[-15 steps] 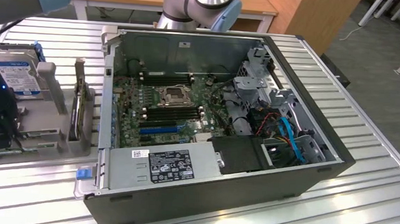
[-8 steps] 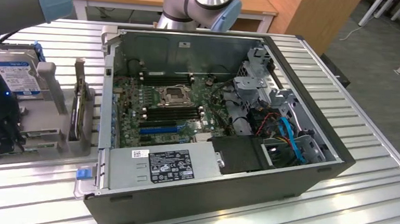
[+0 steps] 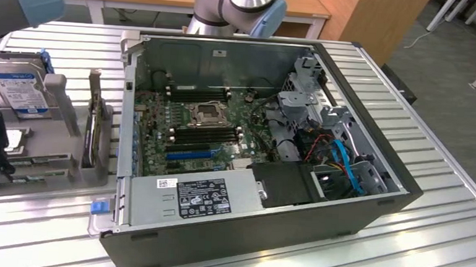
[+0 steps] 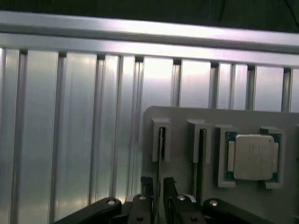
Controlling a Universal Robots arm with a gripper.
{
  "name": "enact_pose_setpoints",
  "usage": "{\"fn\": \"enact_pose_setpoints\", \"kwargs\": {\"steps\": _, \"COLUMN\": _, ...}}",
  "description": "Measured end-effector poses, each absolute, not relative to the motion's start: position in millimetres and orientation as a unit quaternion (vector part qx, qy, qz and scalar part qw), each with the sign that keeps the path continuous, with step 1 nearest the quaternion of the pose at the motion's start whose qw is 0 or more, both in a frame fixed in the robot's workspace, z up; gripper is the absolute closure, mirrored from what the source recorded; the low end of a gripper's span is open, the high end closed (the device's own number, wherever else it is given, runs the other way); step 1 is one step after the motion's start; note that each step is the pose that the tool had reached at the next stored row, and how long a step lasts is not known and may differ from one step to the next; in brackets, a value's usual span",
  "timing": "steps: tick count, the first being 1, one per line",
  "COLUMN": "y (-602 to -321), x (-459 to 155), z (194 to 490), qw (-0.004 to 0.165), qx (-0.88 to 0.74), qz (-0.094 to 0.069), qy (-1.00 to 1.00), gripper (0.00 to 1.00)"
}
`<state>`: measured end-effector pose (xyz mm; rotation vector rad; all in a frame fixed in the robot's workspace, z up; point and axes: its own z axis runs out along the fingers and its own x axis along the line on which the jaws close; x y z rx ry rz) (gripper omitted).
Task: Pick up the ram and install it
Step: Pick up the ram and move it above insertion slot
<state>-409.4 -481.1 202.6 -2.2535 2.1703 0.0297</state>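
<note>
— Watching the hand (image 4: 158, 185)? Where is it against the grey holder (image 4: 180, 140)?
— Right over the holder, lined up with the ram (image 4: 161, 140). The ram stands on edge in one of the holder's slots, near the holder's rim.
— Is the hand pinching the ram?
— I can't tell. It could be spread or pressed onto the stick.
— What else sits in the holder?
— A second thin stick (image 4: 202, 151), upright in the next slot. Past that, a square silver processor (image 4: 252, 157) lies flat in its pocket.
— And the computer case (image 3: 256, 234)?
— It's open on the ribbed table (image 3: 429, 244), beside the holder on the exterior view's right, with its motherboard (image 3: 160, 119) showing.
</note>
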Motion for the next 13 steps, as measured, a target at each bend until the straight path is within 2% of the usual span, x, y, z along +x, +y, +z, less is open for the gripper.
{"fn": "enact_pose_setpoints", "kwargs": {"steps": 13, "y": -479.1, "x": -409.7, "z": 197.3, "qw": 0.006, "qx": -0.72, "qz": 0.009, "qy": 0.694, "gripper": 0.76}}
